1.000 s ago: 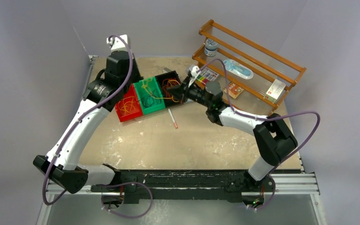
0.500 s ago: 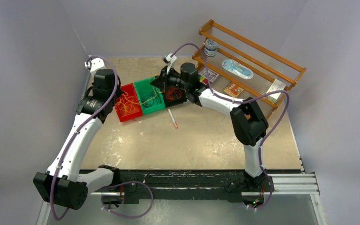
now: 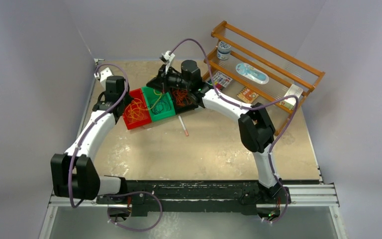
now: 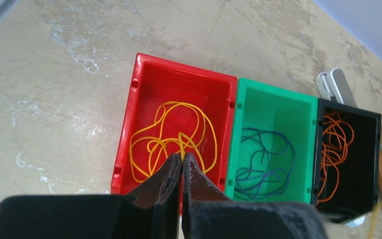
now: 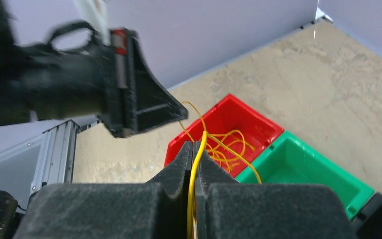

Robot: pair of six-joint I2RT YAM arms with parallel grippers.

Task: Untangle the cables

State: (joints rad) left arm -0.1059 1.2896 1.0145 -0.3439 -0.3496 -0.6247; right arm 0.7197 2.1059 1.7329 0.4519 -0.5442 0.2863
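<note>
Over the red plastic bin [image 4: 179, 87] on the beige worktop [image 4: 54, 99], the left gripper [image 4: 182, 158] is hovering with its fingers together. The thin yellow cable [image 4: 154, 144] is lying coiled inside, one strand reaching its tip; can't tell if pinched. The right gripper [image 5: 195, 149] is clamping the same cable. The dark blue-green cable [image 4: 263, 164] is sitting in the green bin [image 4: 273, 107], the orange cable [image 4: 333, 144] in the black bin [image 4: 363, 149].
</note>
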